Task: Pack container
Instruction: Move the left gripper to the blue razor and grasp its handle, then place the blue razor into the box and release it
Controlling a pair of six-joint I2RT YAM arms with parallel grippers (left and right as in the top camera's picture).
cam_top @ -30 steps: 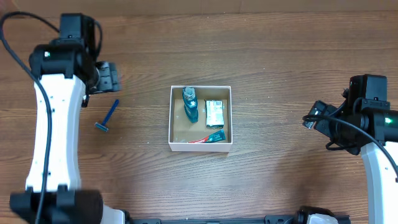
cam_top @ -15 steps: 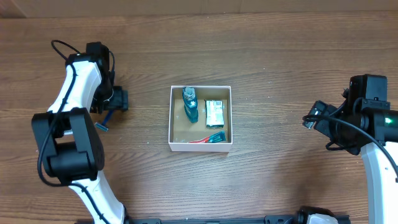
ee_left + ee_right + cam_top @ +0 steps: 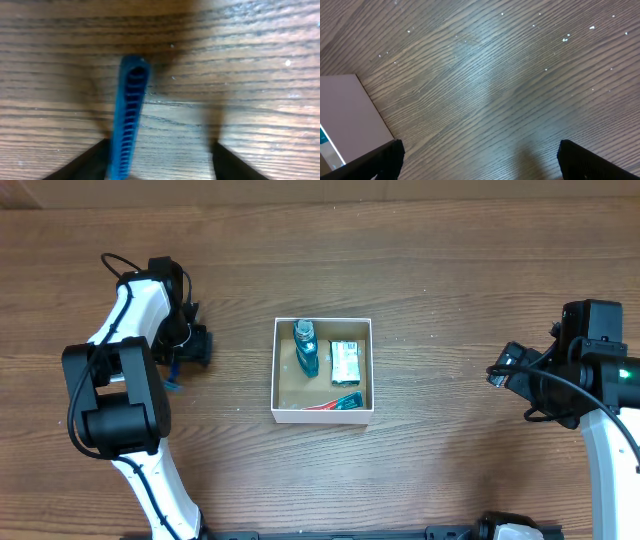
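The right gripper (image 3: 480, 152) hovers over bare wood at the right, fingers apart. Mid-table sits the container (image 3: 321, 417), with thin white card walls and a brown floor, holding a teal bottle (image 3: 305, 350), a green-and-white packet (image 3: 345, 361) with unreadable print, and a tube (image 3: 343, 402). Farther left, the left arm (image 3: 125, 330) bends down, the left gripper (image 3: 160, 150) spread either side of a ribbed blue razor handle (image 3: 129, 125).

left end effector (image 3: 159, 164) gapes, pointing down; right end effector (image 3: 480, 161) gapes too
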